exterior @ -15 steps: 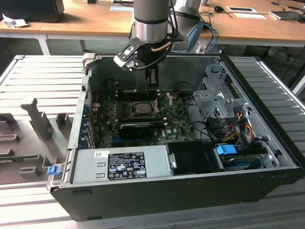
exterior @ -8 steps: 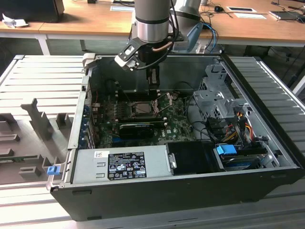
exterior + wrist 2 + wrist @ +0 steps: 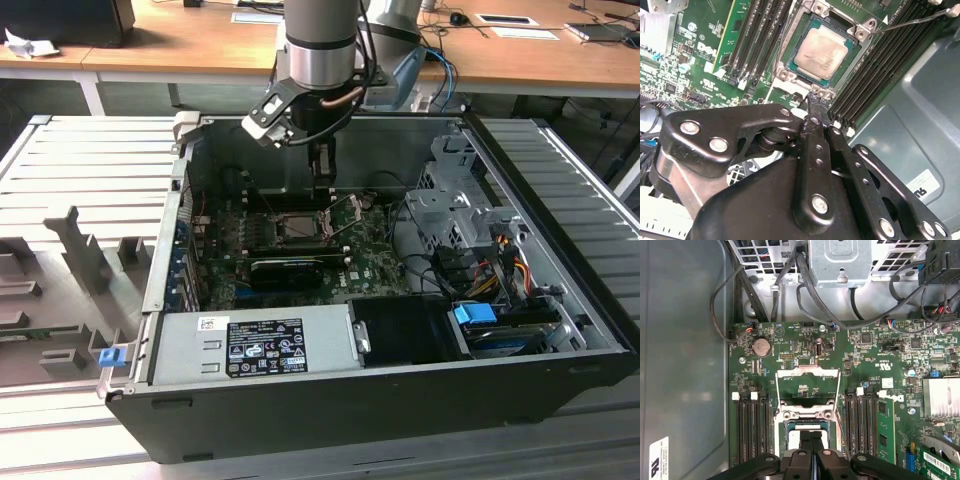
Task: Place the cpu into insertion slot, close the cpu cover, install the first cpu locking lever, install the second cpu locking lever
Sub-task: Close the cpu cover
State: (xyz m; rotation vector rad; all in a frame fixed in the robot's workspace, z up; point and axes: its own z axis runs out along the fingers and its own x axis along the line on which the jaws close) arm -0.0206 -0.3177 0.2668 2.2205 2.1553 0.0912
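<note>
The cpu (image 3: 822,52) lies flat in its socket on the motherboard (image 3: 370,265), pale silvery face up and fully uncovered in the second wrist view. The gripper (image 3: 815,97) hangs just over the socket's edge, and its two black fingers (image 3: 812,125) are pressed together with nothing between them. Their tips sit beside the near border of the cpu rather than on its face; whether they touch the socket frame I cannot tell.

In the first wrist view the gripper (image 3: 811,435) stands in front of the socket, and past it the cpu cover (image 3: 807,372) is swung open. This thin metal frame lies back away from the socket, with green board showing through its square opening. A thin wire lever (image 3: 912,21) also stands clear of the socket, angled out over the dark memory slots (image 3: 757,35).

In the exterior view the gripper (image 3: 322,185) points straight down into the open computer case (image 3: 300,410), just above the socket. The case rests on a ribbed grey desk (image 3: 90,160), and a grey power supply (image 3: 250,345) sits along its near wall.
</note>
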